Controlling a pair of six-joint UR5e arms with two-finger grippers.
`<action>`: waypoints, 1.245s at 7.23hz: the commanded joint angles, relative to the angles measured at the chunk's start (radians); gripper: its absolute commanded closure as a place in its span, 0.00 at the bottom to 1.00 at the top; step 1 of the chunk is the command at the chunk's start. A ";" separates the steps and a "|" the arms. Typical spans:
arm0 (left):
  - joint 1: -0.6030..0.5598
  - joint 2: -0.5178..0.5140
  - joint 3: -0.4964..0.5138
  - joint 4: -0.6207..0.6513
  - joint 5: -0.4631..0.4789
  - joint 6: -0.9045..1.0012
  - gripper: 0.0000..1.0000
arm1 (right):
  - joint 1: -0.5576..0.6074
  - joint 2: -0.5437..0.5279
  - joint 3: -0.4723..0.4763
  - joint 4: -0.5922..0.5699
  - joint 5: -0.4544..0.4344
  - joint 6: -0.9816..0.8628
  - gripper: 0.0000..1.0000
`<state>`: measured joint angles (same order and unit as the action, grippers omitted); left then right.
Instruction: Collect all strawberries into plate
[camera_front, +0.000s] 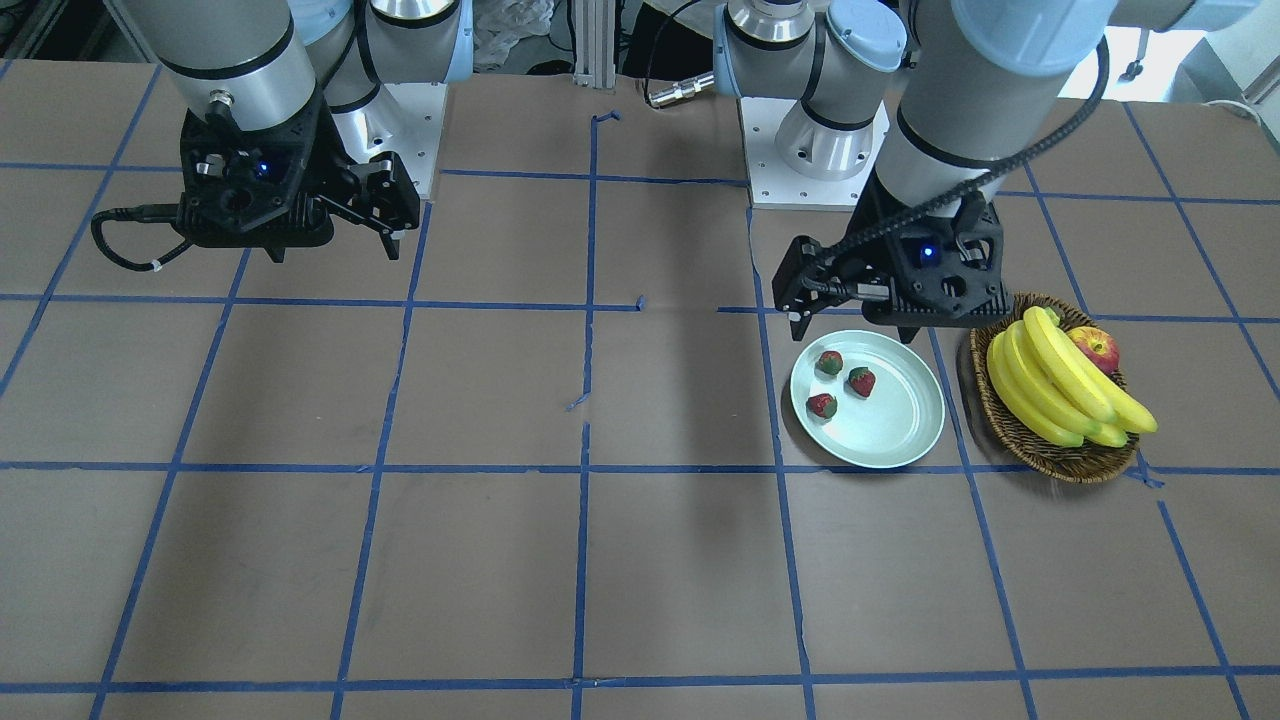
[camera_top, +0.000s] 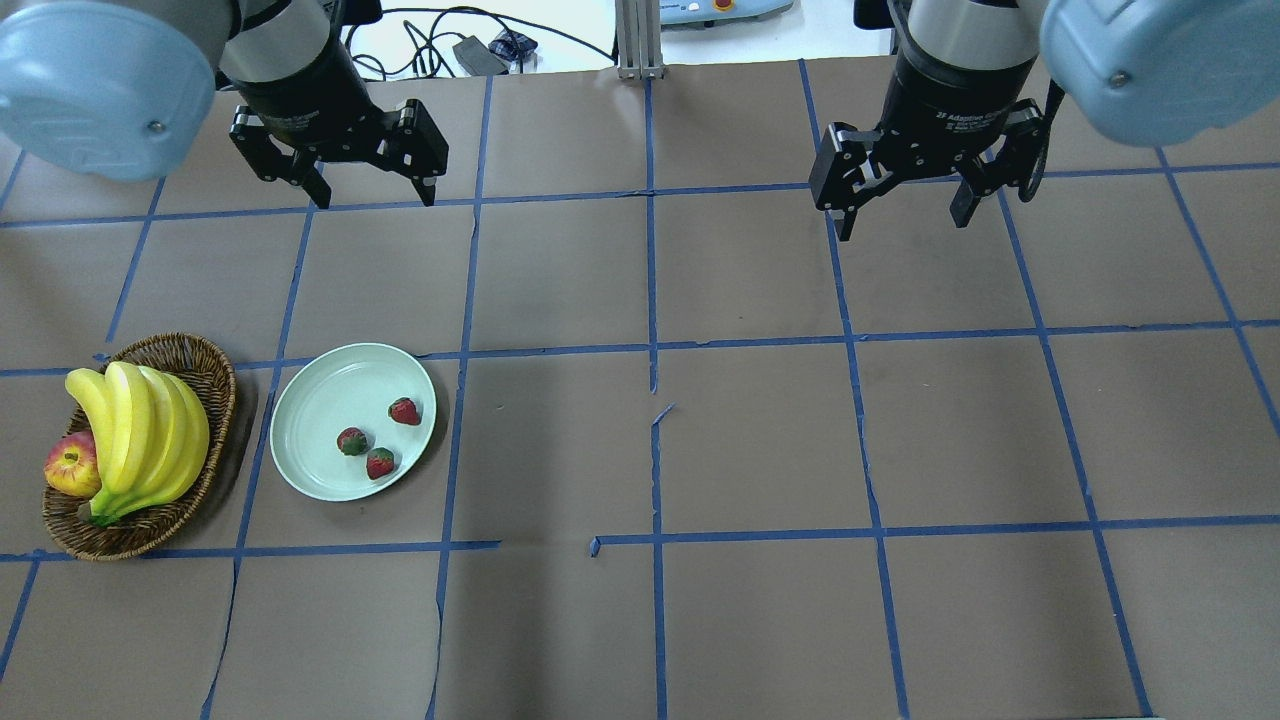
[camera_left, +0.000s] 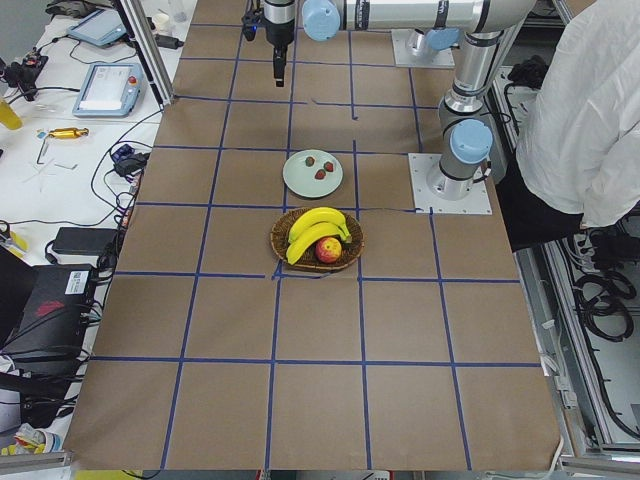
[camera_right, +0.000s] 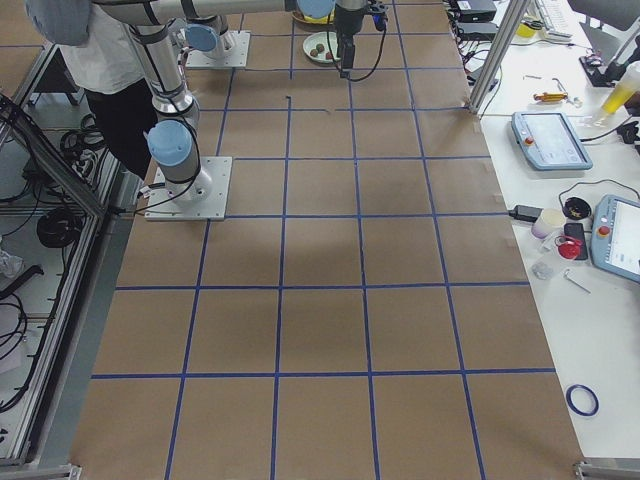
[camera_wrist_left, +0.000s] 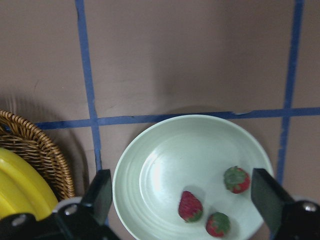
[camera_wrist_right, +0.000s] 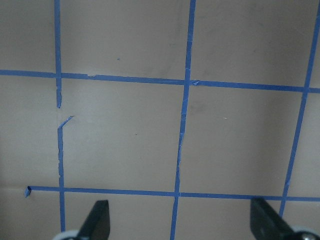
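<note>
Left gripper (camera_top: 375, 193): jaws spread wide, nothing between them, hanging above the table (camera_top: 760, 440) on the robot's left side, clear of the plate (camera_top: 320, 400). Its wrist view looks down past both fingers onto the plate and a slice of basket rim. Right gripper (camera_top: 905, 216): jaws likewise spread and empty, raised over bare brown paper and blue tape lines, well apart from everything else. Plate is pale mint, round and shallow, flat on the table just beside the wicker basket (camera_top: 215, 370), the two not touching. All three strawberries lie inside the plate, grouped toward the side away from the basket: first strawberry (camera_top: 404, 411) a little apart from the rest, second strawberry (camera_top: 351, 441) and third strawberry (camera_top: 380, 463) close together, and no berry touches another. Basket holds a bunch of bananas (camera_top: 140, 430) with an apple (camera_top: 70, 468) tucked against them on the outer side.
</note>
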<state>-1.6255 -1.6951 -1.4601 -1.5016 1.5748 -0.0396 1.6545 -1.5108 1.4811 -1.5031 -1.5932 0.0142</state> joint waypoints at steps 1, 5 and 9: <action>-0.019 0.017 0.023 -0.023 -0.021 -0.011 0.00 | -0.001 0.000 0.002 -0.080 -0.010 0.000 0.00; -0.019 0.043 0.003 0.000 -0.018 -0.002 0.00 | 0.002 -0.011 0.002 -0.141 -0.001 0.004 0.00; -0.020 0.066 -0.020 -0.002 -0.015 -0.002 0.00 | 0.004 -0.009 0.004 -0.138 -0.007 0.007 0.00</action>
<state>-1.6457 -1.6336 -1.4669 -1.5084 1.5607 -0.0404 1.6579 -1.5200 1.4848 -1.6426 -1.5969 0.0193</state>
